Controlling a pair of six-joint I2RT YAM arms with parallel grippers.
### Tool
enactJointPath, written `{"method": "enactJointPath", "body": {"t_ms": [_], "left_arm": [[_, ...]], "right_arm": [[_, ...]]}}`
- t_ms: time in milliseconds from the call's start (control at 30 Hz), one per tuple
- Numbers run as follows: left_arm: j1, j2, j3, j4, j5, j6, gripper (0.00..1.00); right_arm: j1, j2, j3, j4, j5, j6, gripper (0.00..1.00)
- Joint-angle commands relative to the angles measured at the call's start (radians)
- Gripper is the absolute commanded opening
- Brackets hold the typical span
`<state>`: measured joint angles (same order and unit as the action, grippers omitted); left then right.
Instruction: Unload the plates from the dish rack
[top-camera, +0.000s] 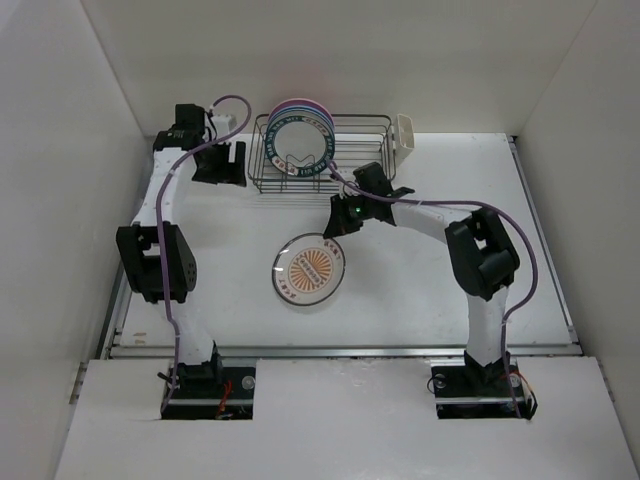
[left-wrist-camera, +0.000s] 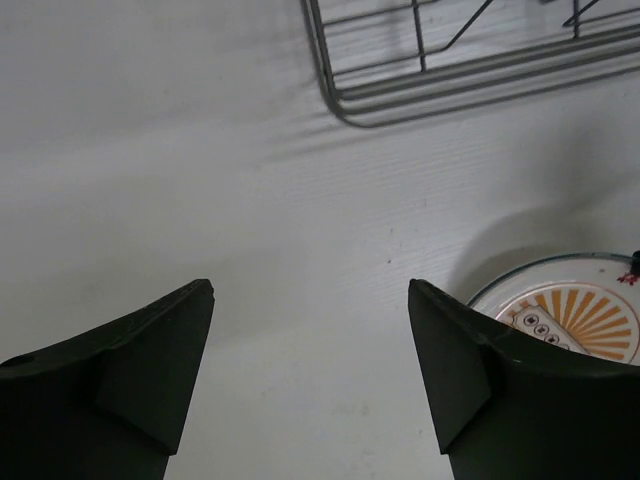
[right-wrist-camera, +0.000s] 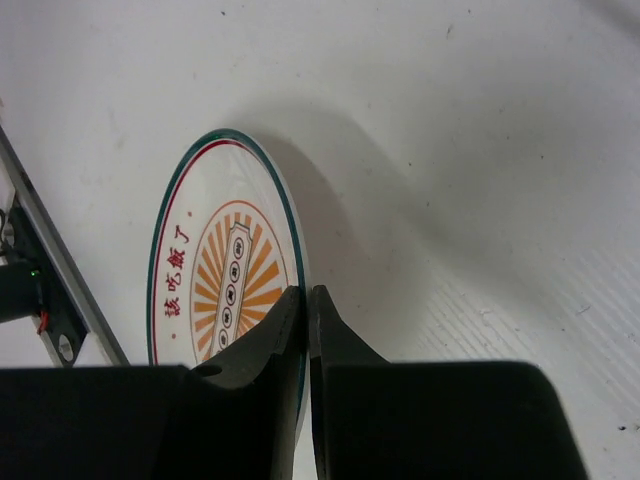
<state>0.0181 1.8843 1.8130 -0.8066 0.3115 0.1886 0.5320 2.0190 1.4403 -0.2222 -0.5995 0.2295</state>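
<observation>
The right tool is pinched narrow on the rim of the sunburst plate, which is held tilted just over the counter mid-frame below the dish rack, so I judge release comes next, then a reach for the teal-rimmed plate at upper centre, while the left tool gapes wide.

We find the top view bright and even, the white table close to washed out, with only faint shadows beneath the arms. The left wrist view is dimmer and greyer. There the dish rack lays pale striped shadows on the table, and the dark left fingers look soft-edged. In the right wrist view the sunburst plate throws a broad soft shadow to its right, and the near right fingers are blurred.
</observation>
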Motion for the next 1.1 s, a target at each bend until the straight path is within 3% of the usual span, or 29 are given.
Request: {"method": "enactJointPath", "body": {"t_ms": [0,33,167,233,333,500,667,900,1033,1067], "left_arm": [[-0.030,-0.005,0.043,0.162,0.026,0.060,0.74],[-0.030,-0.005,0.043,0.232,0.026,0.060,0.74],[-0.030,0.004,0.031,0.380,0.115,0.094,0.74],[-0.030,0.004,0.009,0.429,0.168,0.147,0.70],[-0.030,0.024,0.009,0.513,0.257,0.198,0.67],[-0.040,0.108,0.028,0.723,0.399,0.204,0.64],[-0.060,0.284,0.207,0.796,0.437,0.098,0.55],[-0.078,0.424,0.304,0.879,0.420,0.051,0.54],[-0.078,0.456,0.304,0.899,0.397,0.041,0.42],[-0.078,0.457,0.304,0.899,0.409,0.041,0.34]], "right_arm": [[0.008,-0.029,0.014,0.089,-0.023,0.012,0.00],[0.008,-0.029,0.014,0.066,-0.013,-0.010,0.00],[0.008,-0.020,0.032,0.004,-0.002,-0.044,0.17],[0.008,-0.048,0.032,-0.005,-0.002,-0.055,0.46],[0.008,-0.095,0.042,-0.029,0.046,-0.055,0.61],[0.008,-0.147,0.098,-0.088,0.086,-0.045,0.67],[-0.032,-0.238,0.146,-0.128,0.147,-0.007,0.70],[-0.096,-0.304,0.149,-0.170,0.270,-0.007,0.74],[-0.121,-0.304,0.149,-0.210,0.270,-0.007,0.74],[-0.130,-0.313,0.149,-0.210,0.270,-0.007,0.74]]}}
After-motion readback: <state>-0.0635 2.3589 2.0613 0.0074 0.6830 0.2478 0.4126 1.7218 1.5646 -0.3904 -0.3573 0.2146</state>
